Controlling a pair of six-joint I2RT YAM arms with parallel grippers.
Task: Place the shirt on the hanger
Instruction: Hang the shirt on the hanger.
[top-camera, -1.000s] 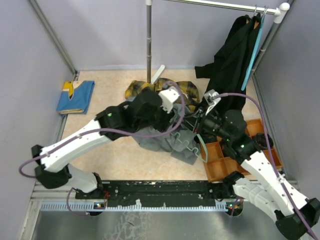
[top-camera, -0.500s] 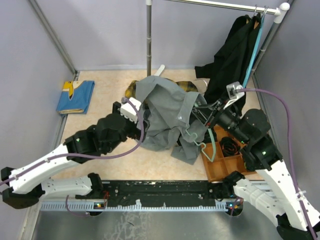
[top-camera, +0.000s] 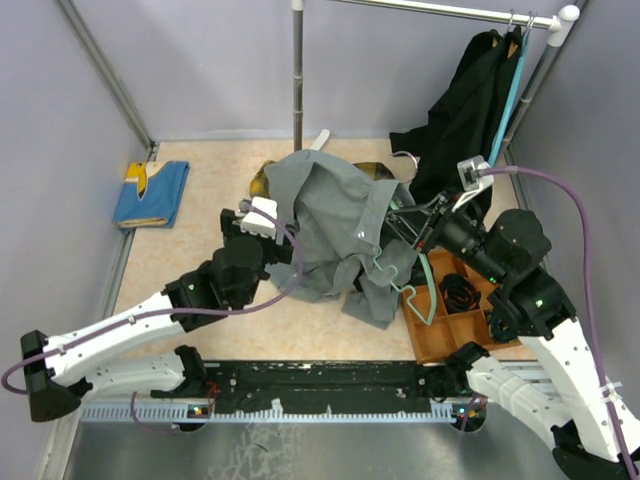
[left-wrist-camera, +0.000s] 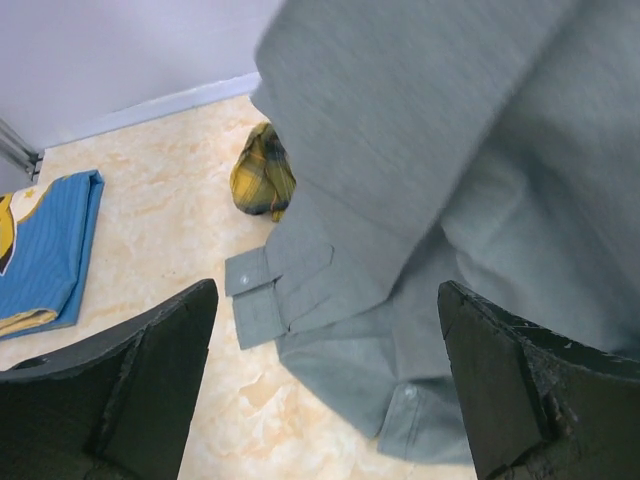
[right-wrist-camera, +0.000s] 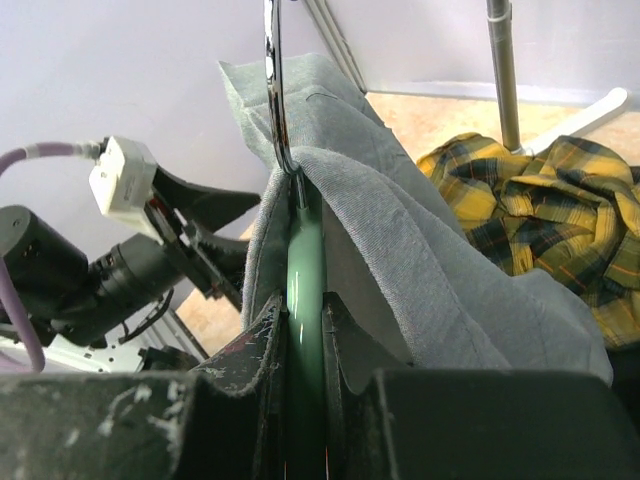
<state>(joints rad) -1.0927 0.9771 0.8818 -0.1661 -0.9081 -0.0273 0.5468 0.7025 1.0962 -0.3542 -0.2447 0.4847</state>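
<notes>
The grey shirt (top-camera: 335, 225) hangs lifted off the table, draped over the pale green hanger (top-camera: 397, 262); its lower hem still touches the table. My right gripper (top-camera: 412, 225) is shut on the hanger's green body (right-wrist-camera: 304, 265), just below the metal hook (right-wrist-camera: 272, 90), with grey cloth (right-wrist-camera: 400, 240) on both sides. My left gripper (top-camera: 272, 232) is open and empty, just left of the hanging shirt (left-wrist-camera: 420, 170). Its two fingers (left-wrist-camera: 150, 370) stand wide apart with the shirt's cuffs (left-wrist-camera: 265, 290) between and beyond them.
A black garment (top-camera: 465, 115) on a plain teal hanger hangs from the rail at back right. The rail pole (top-camera: 297, 80) stands behind the shirt. A plaid shirt (top-camera: 378, 172) lies behind it. A blue shirt (top-camera: 150, 192) lies far left. An orange tray (top-camera: 445, 335) sits at right.
The right gripper has lifted the hanger up and rightward, raising the grey shirt off the table. The left arm has drawn back toward the left, away from the shirt.
</notes>
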